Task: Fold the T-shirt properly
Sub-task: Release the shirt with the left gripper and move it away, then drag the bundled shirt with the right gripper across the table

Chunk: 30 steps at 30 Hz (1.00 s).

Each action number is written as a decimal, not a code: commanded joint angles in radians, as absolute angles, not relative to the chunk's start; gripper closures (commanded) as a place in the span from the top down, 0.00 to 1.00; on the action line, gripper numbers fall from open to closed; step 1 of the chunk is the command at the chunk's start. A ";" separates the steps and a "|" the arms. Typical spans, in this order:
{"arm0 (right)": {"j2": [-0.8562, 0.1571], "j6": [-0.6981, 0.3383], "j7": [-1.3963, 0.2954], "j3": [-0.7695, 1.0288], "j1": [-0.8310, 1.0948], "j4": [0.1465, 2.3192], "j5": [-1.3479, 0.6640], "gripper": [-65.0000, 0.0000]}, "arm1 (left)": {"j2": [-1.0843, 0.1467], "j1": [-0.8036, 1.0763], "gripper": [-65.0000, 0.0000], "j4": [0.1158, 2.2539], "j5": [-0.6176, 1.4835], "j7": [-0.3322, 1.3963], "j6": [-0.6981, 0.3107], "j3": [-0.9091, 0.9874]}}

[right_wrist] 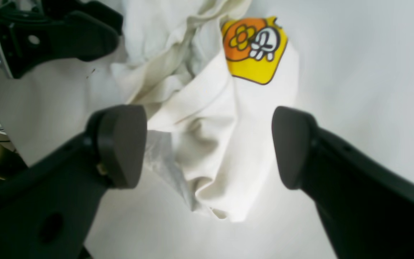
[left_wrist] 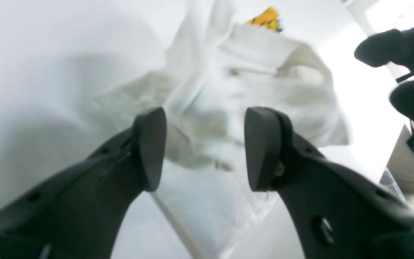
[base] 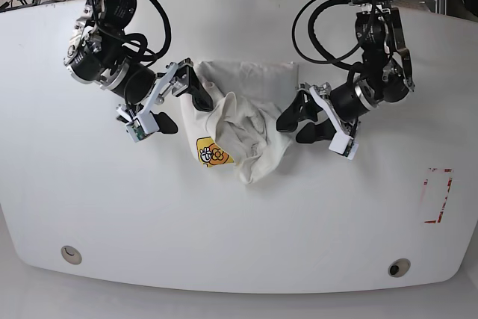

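The T-shirt [base: 243, 121] lies crumpled in a heap near the middle of the white table [base: 89, 207], its upper part spread flatter toward the table's far edge and its lower part bunched into thick folds; a yellow-orange cartoon graphic [base: 213, 153] shows at the heap's near-left corner, and in the right wrist view the same graphic [right_wrist: 253, 48] sits at the top of a rumpled ridge of cloth; the left gripper [base: 297, 125] hangs just beside the shirt on the base view's right, its two dark pads standing clearly apart with nothing between them, and in its own wrist view the left gripper [left_wrist: 205, 149] frames the wrinkled fabric below without touching it; the right gripper [base: 178, 104] is at the shirt's other side, on the base view's left, its jaws spread wide and empty, one finger reaching over the edge of the cloth; seen from its wrist camera the right gripper [right_wrist: 208, 147] straddles the folded ridge from above, with white cloth visible in the gap but not pinched; a red outlined rectangle [base: 438, 196] is marked on the table, well apart from the shirt.
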State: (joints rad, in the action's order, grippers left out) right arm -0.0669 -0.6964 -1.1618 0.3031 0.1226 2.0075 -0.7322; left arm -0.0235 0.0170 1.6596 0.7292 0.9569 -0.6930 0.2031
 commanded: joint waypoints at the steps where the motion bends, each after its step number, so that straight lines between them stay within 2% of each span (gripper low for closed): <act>1: -0.087 -0.698 -1.119 0.272 0.122 2.026 -0.753 0.78 | -0.077 0.027 0.50 1.713 0.774 0.941 -0.698 0.217; 10: -0.133 -0.698 -1.046 0.119 0.122 2.025 -0.742 0.78 | -0.197 0.097 0.50 1.793 0.812 0.941 -0.698 0.427; 20: -0.125 -0.698 -0.941 -0.073 0.102 2.022 -0.458 0.78 | -0.297 0.134 0.50 1.787 0.805 0.943 -0.698 0.700; 30: -0.039 -0.698 -0.877 -0.088 0.099 1.962 -0.291 0.78 | -0.340 0.156 0.50 1.787 0.809 1.023 -0.698 0.823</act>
